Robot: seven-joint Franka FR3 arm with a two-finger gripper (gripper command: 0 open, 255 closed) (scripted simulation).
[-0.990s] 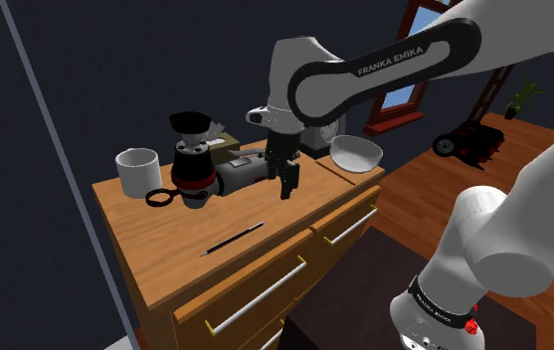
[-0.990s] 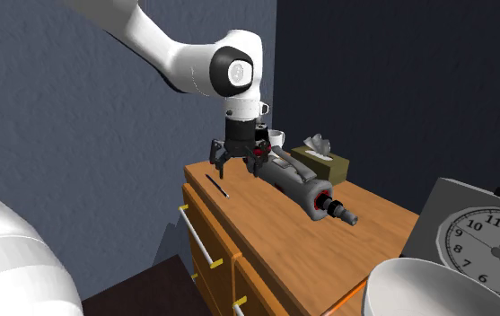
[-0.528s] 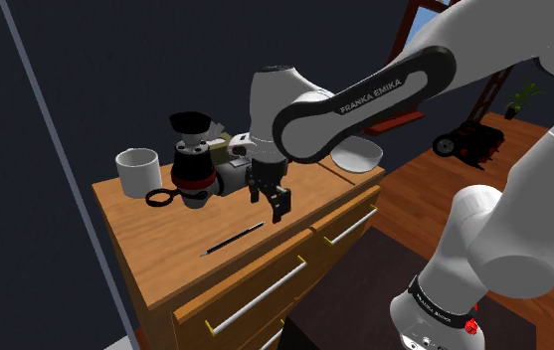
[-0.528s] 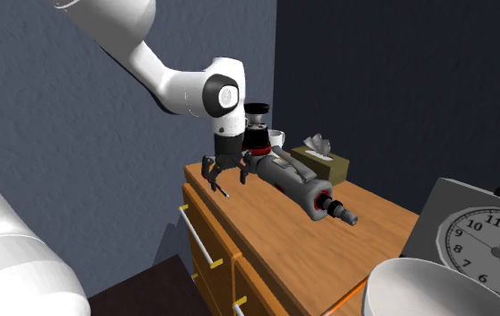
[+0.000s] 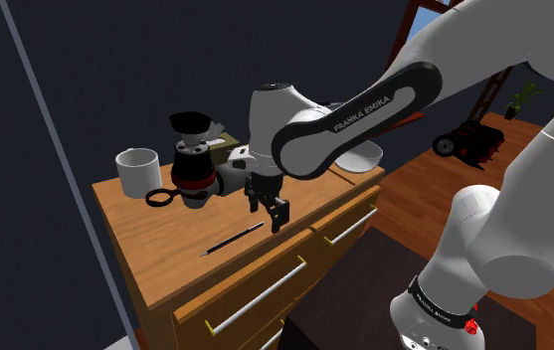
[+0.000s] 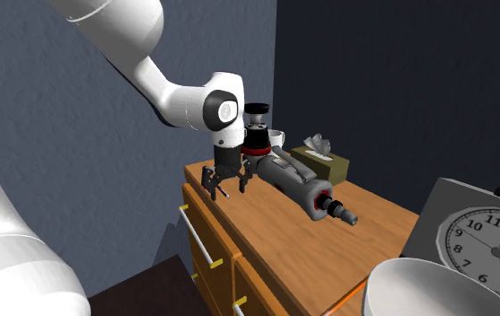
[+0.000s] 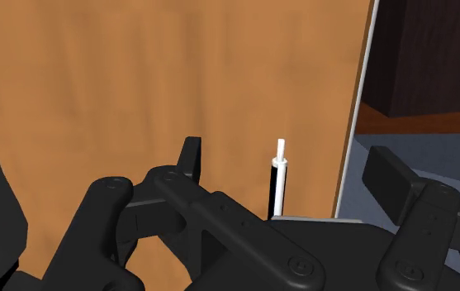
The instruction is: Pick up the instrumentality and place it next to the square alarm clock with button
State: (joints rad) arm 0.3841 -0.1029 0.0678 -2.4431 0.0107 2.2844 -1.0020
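Note:
A thin black pen (image 5: 232, 239) with a white tip lies on the wooden dresser top (image 5: 160, 244) near its front edge. My black gripper (image 5: 276, 206) hangs open just above the pen's end nearest the arm, not touching it. In the wrist view the pen (image 7: 277, 180) points away between the spread fingers (image 7: 189, 155) of the gripper (image 7: 291, 169), close to the dresser's edge. In the second exterior view the gripper (image 6: 224, 181) hovers low over the dresser top near its front edge. The square grey alarm clock (image 6: 483, 241) stands at that view's right.
Behind the gripper lie a grey power tool (image 6: 302, 184) and a black and red grinder (image 5: 192, 161). A white mug (image 5: 138, 169), a tissue box (image 6: 320, 160) and a white bowl (image 5: 356, 152) also stand on the dresser. The floor drops off past the front edge.
The gripper has come down and moved toward the shoulder view's left, from beside the power tool to just over the pen's end. It stays open.

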